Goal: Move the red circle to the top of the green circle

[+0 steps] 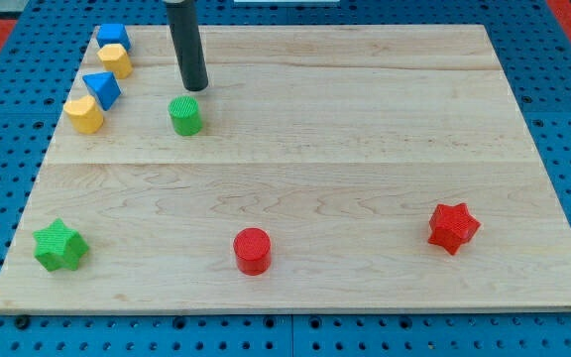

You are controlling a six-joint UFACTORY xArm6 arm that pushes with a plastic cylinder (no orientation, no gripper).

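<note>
The red circle [252,250] stands near the view's bottom, a little left of the middle of the wooden board [365,119]. The green circle [185,115] stands in the upper left part of the board. My tip [195,87] is just above and slightly right of the green circle, close to it but apart, and far from the red circle.
A red star [452,227] lies at the lower right. A green star [59,245] lies at the lower left. Along the upper left edge lie a blue cube [113,37], a yellow block [115,59], a blue triangle [102,88] and another yellow block [84,114].
</note>
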